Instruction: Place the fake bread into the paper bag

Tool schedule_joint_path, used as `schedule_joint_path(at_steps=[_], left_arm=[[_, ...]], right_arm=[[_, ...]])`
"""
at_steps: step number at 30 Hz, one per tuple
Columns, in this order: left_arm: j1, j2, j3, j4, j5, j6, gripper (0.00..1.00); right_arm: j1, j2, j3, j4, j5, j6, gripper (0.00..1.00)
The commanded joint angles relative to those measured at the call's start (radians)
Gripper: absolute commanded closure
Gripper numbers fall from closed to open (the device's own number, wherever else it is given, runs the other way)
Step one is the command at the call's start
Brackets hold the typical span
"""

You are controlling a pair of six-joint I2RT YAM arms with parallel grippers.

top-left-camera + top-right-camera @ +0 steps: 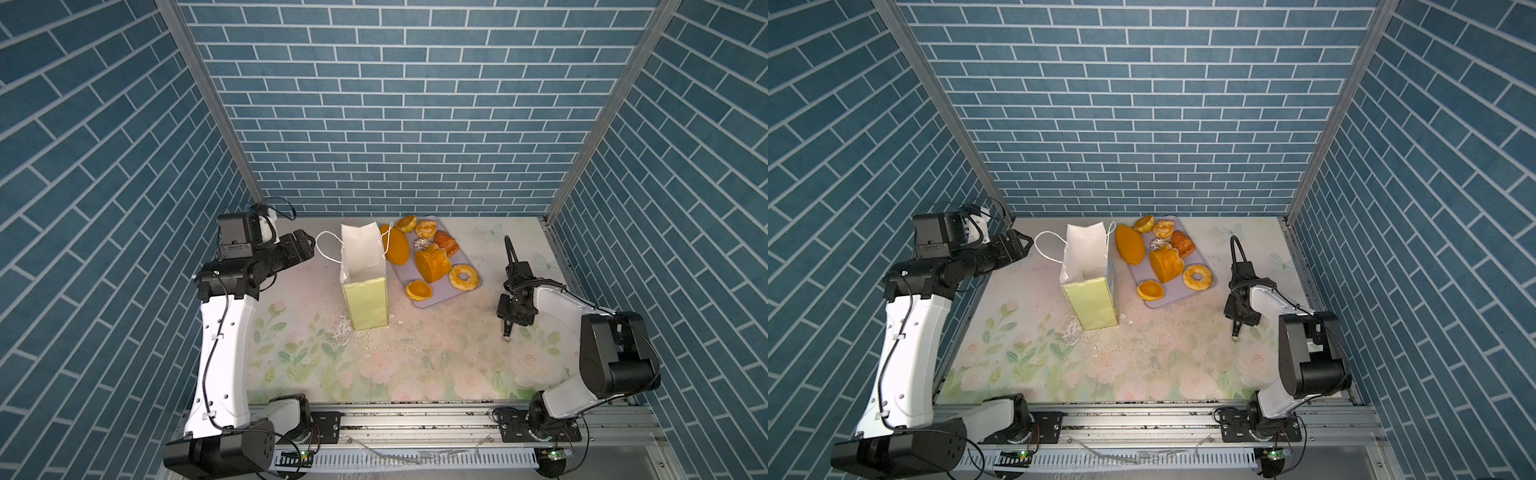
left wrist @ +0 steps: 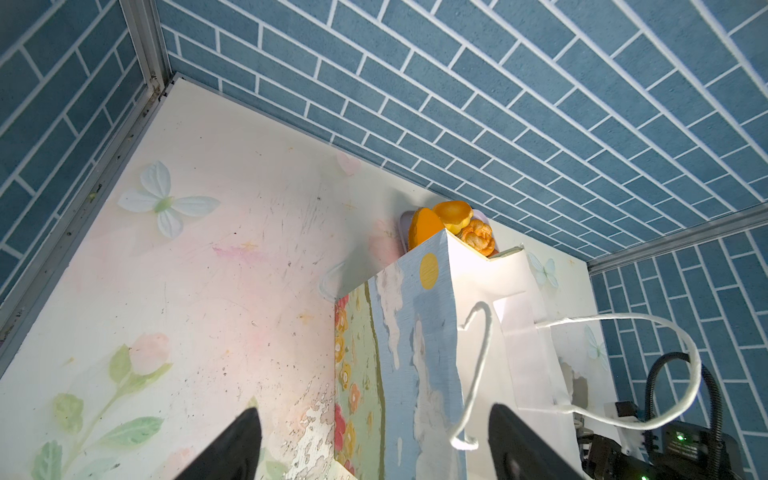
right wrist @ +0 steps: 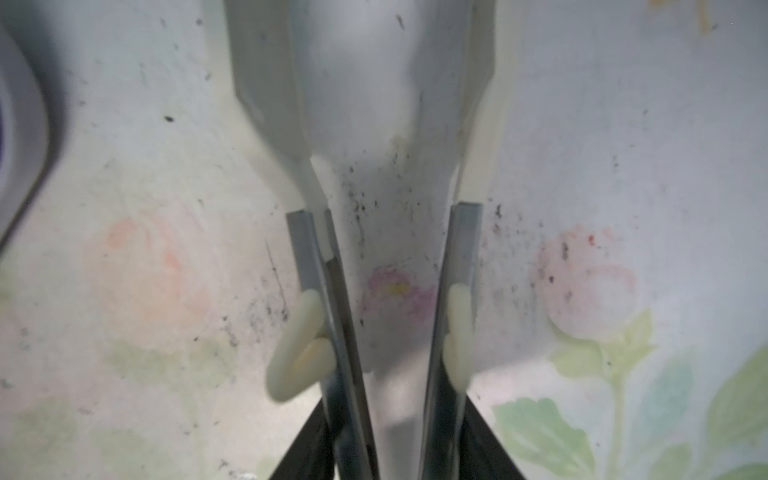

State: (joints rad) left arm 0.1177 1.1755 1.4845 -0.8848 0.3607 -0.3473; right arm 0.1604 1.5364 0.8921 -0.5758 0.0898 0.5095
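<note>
Floral-print surface, blue brick-pattern walls on three sides.

Tall paper bag with sky-and-meadow faces stands upright left of centre, mouth open upward and white lining showing. Its footprint's long axis runs near-far, with the pale yellow-green narrow side facing near. One white cord handle hangs out to the left.

Flat lavender rectangular tray lies just right of the bag, long axis far to near and skewed a little right.

All the fake bread is at the tray:
- long oval orange loaf on the left edge beside the bag, long axis near-far
- thick cylinder loaf mid-tray, on its side, flat end facing near-left
- ring doughnut flat at the right corner
- small round bun at the near edge
- croissant, speckled ball and two more buns at the far end

Left gripper is raised left of the bag's handle and pointing right, jaws wide apart and empty.

Right gripper is right of the tray and pointing down, jaws clamped on slim metal tongs. The tongs' white tips are spread, down at the surface; cannot tell if they touch it.
</note>
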Motion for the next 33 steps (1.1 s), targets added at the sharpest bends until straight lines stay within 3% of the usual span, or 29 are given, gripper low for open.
schedule_joint_path(at_steps=[1, 13, 25, 33], left_arm=[[0.002, -0.024, 0.004, -0.016, -0.003, 0.009, 0.13], [0.002, -0.027, -0.002, -0.01, -0.002, 0.008, 0.13], [0.0, -0.033, 0.003, -0.005, 0.005, 0.0, 0.13], [0.0, -0.032, 0.0, 0.001, 0.01, -0.004, 0.13]], right_arm=[[-0.003, -0.058, 0.082, -0.088, 0.022, -0.055, 0.56], [-0.004, -0.107, 0.253, -0.278, 0.073, -0.112, 0.57], [-0.002, -0.147, 0.306, -0.326, 0.072, -0.142, 0.57], [0.0, -0.131, 0.24, -0.246, 0.056, -0.203, 0.57]])
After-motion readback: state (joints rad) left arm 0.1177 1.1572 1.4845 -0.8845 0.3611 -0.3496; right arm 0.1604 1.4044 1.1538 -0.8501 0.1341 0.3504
